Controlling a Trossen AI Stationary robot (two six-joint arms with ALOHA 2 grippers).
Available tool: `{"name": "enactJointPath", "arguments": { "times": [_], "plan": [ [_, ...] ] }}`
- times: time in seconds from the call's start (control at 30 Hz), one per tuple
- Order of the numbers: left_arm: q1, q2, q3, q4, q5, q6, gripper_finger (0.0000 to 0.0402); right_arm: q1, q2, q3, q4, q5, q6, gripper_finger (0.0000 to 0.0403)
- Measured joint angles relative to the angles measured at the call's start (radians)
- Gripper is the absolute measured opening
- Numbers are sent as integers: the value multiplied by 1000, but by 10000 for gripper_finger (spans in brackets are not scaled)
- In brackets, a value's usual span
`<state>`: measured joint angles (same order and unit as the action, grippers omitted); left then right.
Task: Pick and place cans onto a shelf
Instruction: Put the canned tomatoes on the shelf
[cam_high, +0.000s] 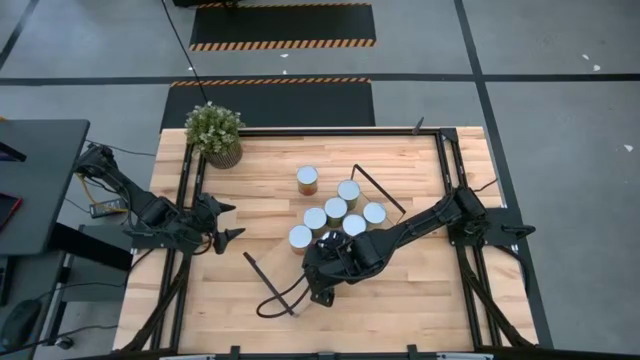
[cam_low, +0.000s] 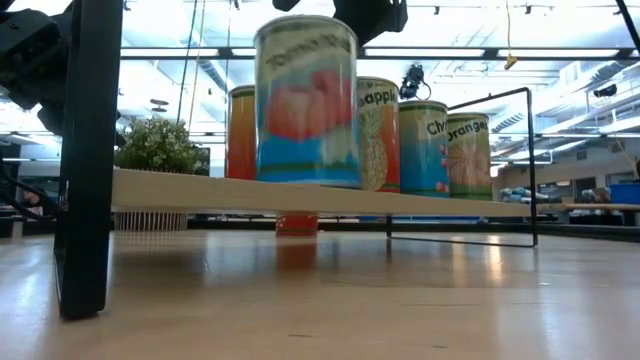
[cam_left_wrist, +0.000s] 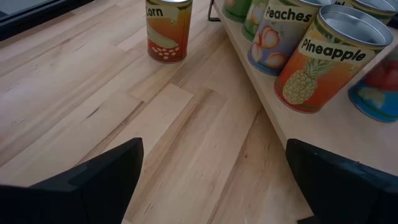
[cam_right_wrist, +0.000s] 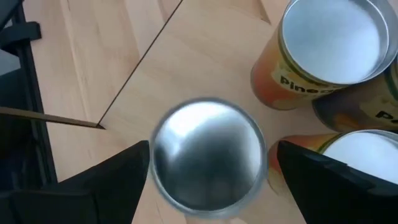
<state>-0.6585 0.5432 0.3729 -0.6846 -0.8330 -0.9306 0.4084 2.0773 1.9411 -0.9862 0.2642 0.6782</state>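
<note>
The shelf (cam_high: 283, 268) lies slantwise across the table's middle, its light board on black wire end frames. Several cans stand upright on it in a cluster (cam_high: 336, 208). A Tomato can (cam_low: 305, 100) stands on the board at its near end, silver top up (cam_right_wrist: 208, 152). My right gripper (cam_right_wrist: 211, 177) is open just above this can, one finger to either side of its top, touching nothing; the low view shows it above the can (cam_low: 345, 12). A Corn can (cam_high: 307, 180) stands on the table beyond the shelf. My left gripper (cam_high: 230, 222) is open and empty at the table's left.
A potted green plant (cam_high: 215, 132) stands at the far left corner. Black frame rails run along the table's left and right sides (cam_high: 185, 200). In the left wrist view the Corn can (cam_left_wrist: 168, 28) stands on bare wood beside the shelf edge (cam_left_wrist: 348, 143).
</note>
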Motion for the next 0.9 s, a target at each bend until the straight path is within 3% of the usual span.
{"name": "enactJointPath", "arguments": {
  "times": [0.3,0.43,0.73,0.9],
  "plan": [
    [0,0,0,0,0,0,400,14,0,17,31,33,-88,350],
    [0,0,0,0,0,0,400,44,-2,32,69,48,-232,350],
    [0,0,0,0,0,0,400,146,-1,-19,185,280,-550,349],
    [0,0,0,0,0,0,400,158,-1,-51,189,307,-593,349]
  ]
}}
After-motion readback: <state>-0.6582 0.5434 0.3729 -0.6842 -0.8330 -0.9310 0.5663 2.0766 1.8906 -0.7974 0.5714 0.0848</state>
